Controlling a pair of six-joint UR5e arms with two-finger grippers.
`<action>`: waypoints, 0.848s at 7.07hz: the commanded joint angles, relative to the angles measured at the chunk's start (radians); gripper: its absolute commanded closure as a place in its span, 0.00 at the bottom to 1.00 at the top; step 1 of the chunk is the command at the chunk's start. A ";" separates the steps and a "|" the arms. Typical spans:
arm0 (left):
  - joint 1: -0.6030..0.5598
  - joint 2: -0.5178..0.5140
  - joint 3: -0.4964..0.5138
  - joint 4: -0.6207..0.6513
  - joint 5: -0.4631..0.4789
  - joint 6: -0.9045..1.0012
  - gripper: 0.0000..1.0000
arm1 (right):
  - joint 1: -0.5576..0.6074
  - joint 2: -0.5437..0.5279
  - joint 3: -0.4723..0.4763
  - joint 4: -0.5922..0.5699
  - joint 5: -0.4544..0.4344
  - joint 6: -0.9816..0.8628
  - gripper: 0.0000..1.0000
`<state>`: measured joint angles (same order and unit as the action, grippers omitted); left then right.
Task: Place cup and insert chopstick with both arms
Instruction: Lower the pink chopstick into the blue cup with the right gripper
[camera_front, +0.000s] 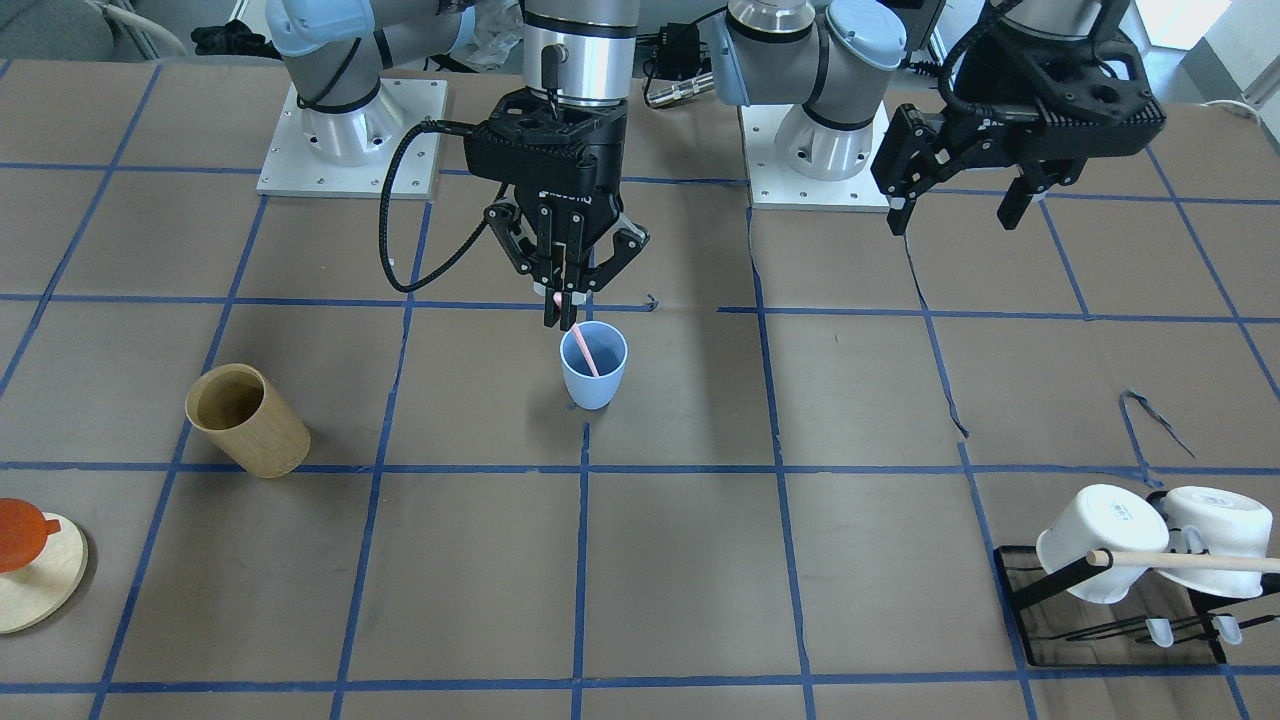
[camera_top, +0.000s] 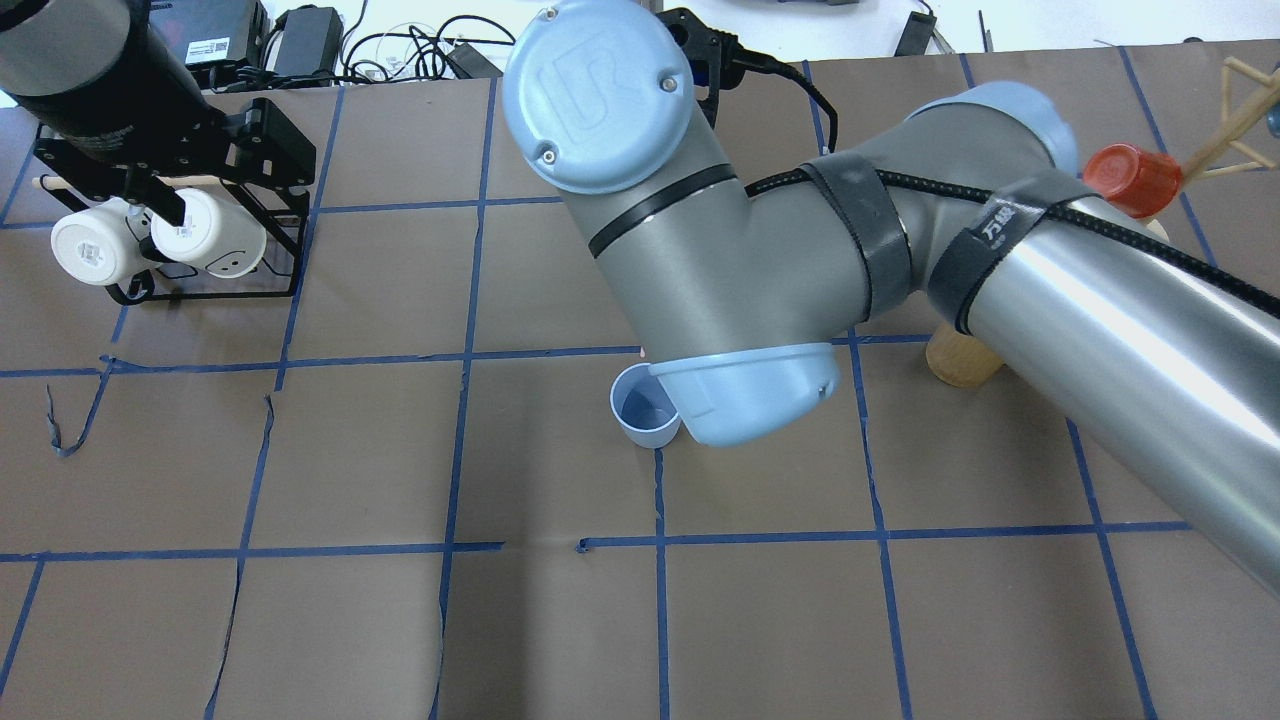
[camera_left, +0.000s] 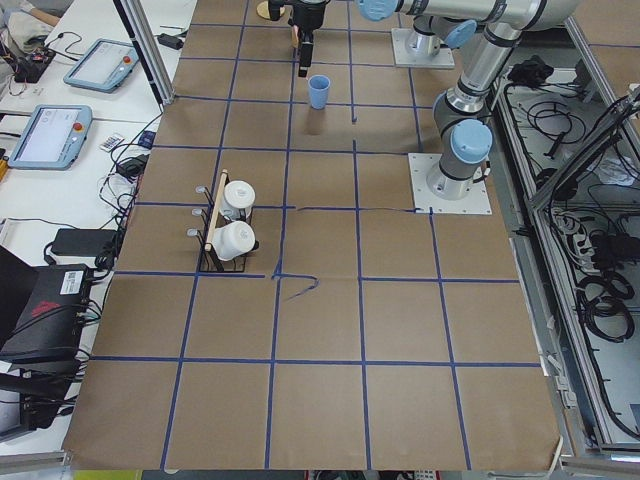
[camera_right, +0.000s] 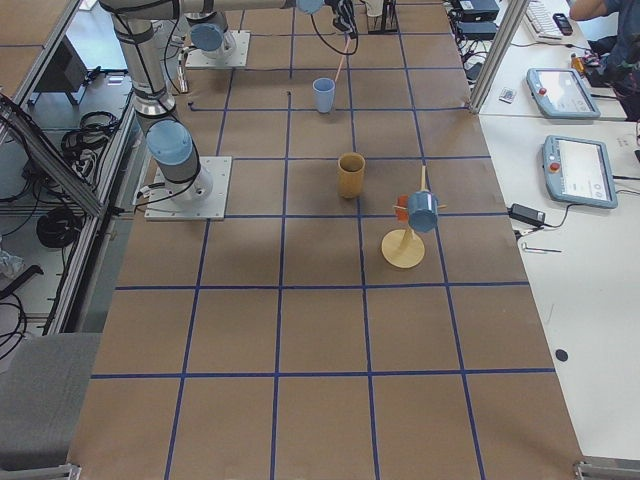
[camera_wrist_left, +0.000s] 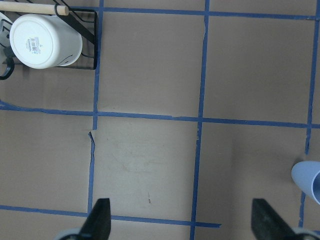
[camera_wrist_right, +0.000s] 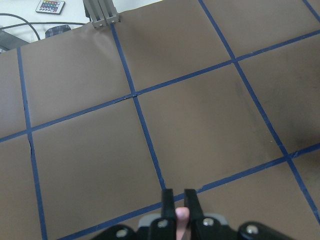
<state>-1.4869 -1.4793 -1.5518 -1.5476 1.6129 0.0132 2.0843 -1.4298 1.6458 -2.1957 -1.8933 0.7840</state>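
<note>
One pink chopstick (camera_front: 585, 352), low end inside the blue cup (camera_front: 594, 388).
Clenched in the right tool (camera_front: 560, 318) just above, long axis steeply tilted; left tool (camera_front: 953, 222) released, well apart.

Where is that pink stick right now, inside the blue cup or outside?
Partly inside: the chopstick leans into the cup, its top pinched by the right gripper.

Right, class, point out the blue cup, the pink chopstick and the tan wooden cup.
blue cup (camera_front: 592, 390): front-facing view, outer wall.
pink chopstick (camera_front: 585, 353): front-facing view, shaft inside the cup's mouth.
tan wooden cup (camera_front: 270, 440): front-facing view, side wall.
</note>
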 joint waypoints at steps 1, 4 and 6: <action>-0.003 0.004 0.006 -0.009 0.001 -0.001 0.00 | 0.011 -0.004 0.006 0.013 -0.007 0.001 1.00; -0.003 0.002 0.004 -0.011 -0.008 -0.001 0.00 | 0.027 -0.004 0.020 0.042 -0.001 0.008 1.00; -0.001 0.002 0.006 -0.009 -0.011 -0.001 0.00 | 0.028 -0.001 0.020 0.053 0.002 0.008 0.87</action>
<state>-1.4885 -1.4771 -1.5468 -1.5581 1.6032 0.0123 2.1114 -1.4326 1.6654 -2.1479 -1.8939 0.7912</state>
